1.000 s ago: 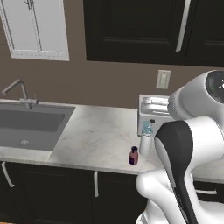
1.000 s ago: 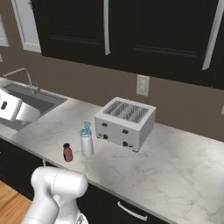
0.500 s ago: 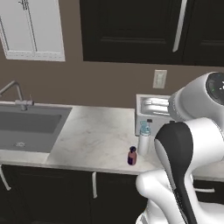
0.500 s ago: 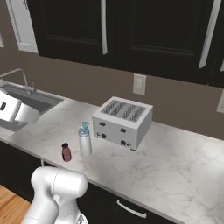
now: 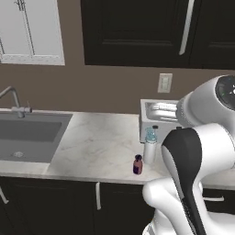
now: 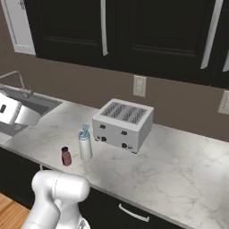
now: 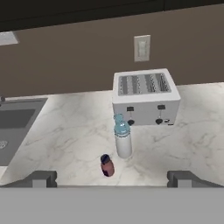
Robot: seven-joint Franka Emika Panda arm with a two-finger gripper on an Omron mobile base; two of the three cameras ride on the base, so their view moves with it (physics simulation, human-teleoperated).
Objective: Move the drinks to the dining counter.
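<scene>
Jaws spread wide, holding nothing. Over the last second the base views slid right (camera drift, not objects). 2 drinks stand on the table: slim bottle, tiny purple bottle beside it, before the toaster. Approach underway; nothing grasped.

- A marble worktop is seen running below a brown wall, with dark cabinets above and below it.
- A sink is set into the worktop at the left, with a faucet behind it.
- A white toaster is placed against the wall, partly hidden by the white arm.
- A slim white-grey bottle is stood upright just in front of the toaster.
- A tiny purple-red bottle is stood near the worktop's front edge, just beside the slim one.
- A wall outlet is mounted above the toaster.
</scene>
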